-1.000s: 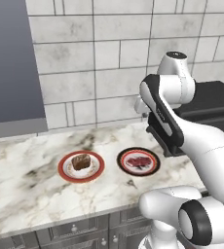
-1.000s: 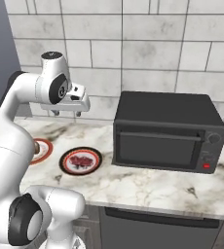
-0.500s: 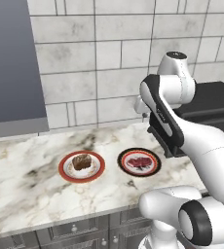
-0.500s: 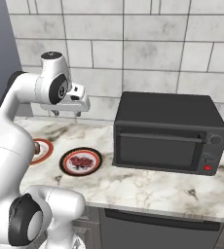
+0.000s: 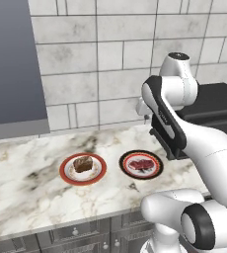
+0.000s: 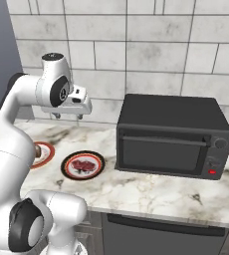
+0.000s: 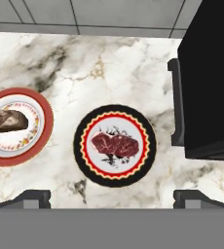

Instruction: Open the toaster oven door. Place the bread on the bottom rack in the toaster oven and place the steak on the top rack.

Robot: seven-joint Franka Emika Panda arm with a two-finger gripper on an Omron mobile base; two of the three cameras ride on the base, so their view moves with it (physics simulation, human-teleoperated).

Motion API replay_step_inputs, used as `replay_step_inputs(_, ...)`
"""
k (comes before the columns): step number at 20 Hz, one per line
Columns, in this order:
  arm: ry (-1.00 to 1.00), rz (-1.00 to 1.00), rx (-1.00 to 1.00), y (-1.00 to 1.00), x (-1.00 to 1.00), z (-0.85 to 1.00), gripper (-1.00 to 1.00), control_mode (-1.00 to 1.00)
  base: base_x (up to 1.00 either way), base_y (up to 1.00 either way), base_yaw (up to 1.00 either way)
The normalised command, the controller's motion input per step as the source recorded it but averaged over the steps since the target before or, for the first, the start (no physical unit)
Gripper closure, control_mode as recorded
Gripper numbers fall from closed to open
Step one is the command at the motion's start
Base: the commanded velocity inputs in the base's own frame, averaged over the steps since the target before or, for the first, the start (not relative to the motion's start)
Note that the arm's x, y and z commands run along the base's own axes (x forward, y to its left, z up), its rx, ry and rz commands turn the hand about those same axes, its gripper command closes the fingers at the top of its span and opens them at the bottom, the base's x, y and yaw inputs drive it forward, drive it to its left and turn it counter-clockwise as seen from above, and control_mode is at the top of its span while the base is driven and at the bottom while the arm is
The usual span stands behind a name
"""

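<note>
The end effector (image 6: 70, 110) hangs released above the bench (image 6: 151, 191), holding nothing. The steak (image 7: 115, 145) and bread (image 7: 6, 120) lie on separate plates about midway between the bench's front edge and the wall. The toaster oven door (image 6: 164, 154) is closed.

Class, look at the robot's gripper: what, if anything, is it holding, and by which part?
Nothing. The gripper hangs open above the counter, clear of the steak and the bread on their plates.

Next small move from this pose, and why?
Probably swing the hand right and down toward the toaster oven door. The door looks shut, and its bar handle is untouched. The open, empty hand hangs above the counter left of the oven, while the steak and bread sit on their plates.
</note>
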Motion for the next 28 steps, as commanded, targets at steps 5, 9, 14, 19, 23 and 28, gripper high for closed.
replay_step_inputs(5, 0.00, 0.00, 0.00, 0.00, 0.00, 0.00, -1.00, -1.00, 0.00, 0.00, 0.00)
replay_step_inputs(9, 0.00, 0.00, 0.00, 0.00, 0.00, 0.00, -1.00, -1.00, 0.00, 0.00, 0.00)
replay_step_inputs(14, -0.02, -0.02, 0.06, -0.10, -0.05, -0.04, -1.00, -1.00, 0.00, 0.00, 0.00)
replay_step_inputs(19, 0.01, -0.05, 0.30, -0.44, 0.00, -0.11, -1.00, -1.00, 0.00, 0.00, 0.00)
replay_step_inputs(23, -0.05, -0.19, 0.39, -0.47, 0.00, -0.06, -1.00, -1.00, 0.00, 0.00, 0.00)
replay_step_inputs(28, -0.03, -0.24, 0.37, -0.51, 0.06, -0.01, -1.00, -1.00, 0.00, 0.00, 0.00)
